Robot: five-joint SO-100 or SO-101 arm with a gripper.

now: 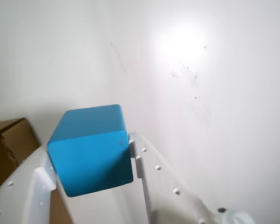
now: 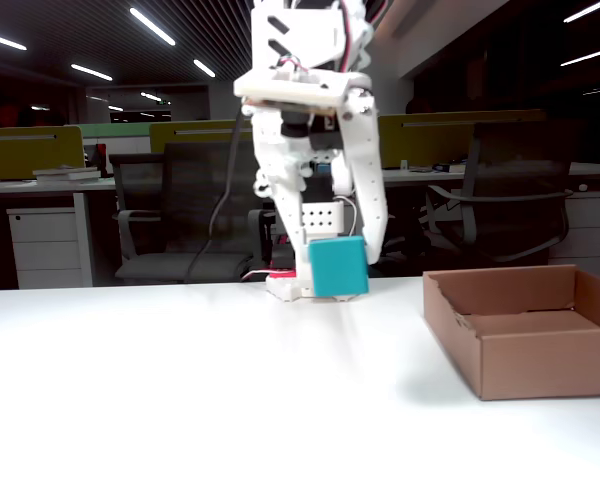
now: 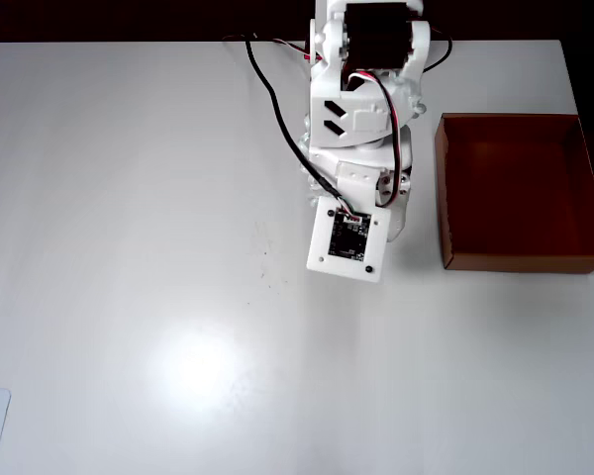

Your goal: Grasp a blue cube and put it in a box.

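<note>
My pincer clamps the blue cube between both white fingers, holding it clear above the white table in the fixed view; the wrist view shows the cube gripped on opposite faces; the empty cardboard box sits apart, right of my arm in the overhead view.

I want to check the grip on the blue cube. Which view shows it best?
The wrist view: the blue cube shows up close, pinched between the claw's white fingers. The fixed view shows it small, lifted above the table. In the overhead view the arm hides it entirely.
</note>
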